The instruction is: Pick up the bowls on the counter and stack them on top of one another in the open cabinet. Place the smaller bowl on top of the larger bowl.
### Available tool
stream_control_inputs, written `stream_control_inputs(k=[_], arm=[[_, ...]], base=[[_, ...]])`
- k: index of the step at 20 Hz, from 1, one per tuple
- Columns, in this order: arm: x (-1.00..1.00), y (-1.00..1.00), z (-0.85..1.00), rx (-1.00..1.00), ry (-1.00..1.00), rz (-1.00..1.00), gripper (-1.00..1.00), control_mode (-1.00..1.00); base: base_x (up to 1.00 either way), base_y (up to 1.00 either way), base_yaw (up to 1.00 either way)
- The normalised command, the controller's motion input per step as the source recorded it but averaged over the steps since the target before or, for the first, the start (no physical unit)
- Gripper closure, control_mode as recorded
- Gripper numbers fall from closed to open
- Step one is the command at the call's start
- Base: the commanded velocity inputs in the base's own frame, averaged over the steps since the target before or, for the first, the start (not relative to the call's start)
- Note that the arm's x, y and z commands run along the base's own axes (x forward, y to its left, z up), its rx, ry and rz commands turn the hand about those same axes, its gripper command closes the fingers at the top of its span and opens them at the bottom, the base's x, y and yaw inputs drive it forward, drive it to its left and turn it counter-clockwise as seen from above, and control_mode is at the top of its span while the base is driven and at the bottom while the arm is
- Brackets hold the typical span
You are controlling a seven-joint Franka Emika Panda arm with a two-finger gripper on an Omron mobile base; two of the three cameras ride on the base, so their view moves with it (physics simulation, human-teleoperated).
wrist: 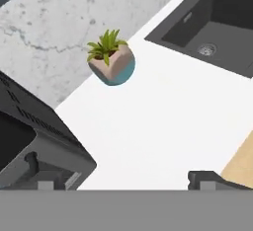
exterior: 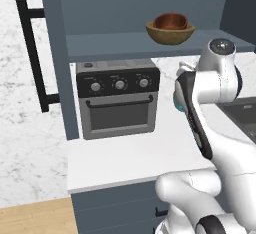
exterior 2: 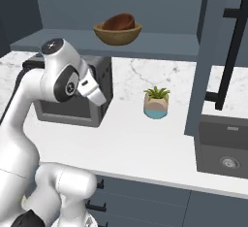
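**Bowls stacked on the cabinet shelf, arm folded back over the surface**

The white arm rises from the base, bends at a raised elbow and turns its forearm back down, so the hand hangs above the surface (exterior 2: 145,143) between the toaster oven (exterior: 118,103) and the sink (wrist: 217,27). In the hand view the fingers (wrist: 128,179) stand wide apart with nothing between them, one tip at 7 o'clock and the other at 5 o'clock, looking down on bare white surface. The plant pot (wrist: 112,59) sits at 11 o'clock from them, against the marbled wall.

The smaller bowl (exterior: 171,21) rests inside the larger bowl (exterior: 170,34), slightly tilted, on the shelf of the open cabinet (exterior: 150,45), at 1 o'clock from the oven in the left base view. The cabinet door with its black bar handle (exterior: 31,53) stands open at 9 o'clock.

No readable writing shows; the oven's dial markings are too blurred to make out.
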Motion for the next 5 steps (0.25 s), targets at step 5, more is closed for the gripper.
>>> stream_control_inputs(k=[5], arm=[[-0.02, -0.15, -0.92, -0.05, 0.31, 0.18, -1.00, -1.00]], base=[[0.00, 0.00, 0.00]])
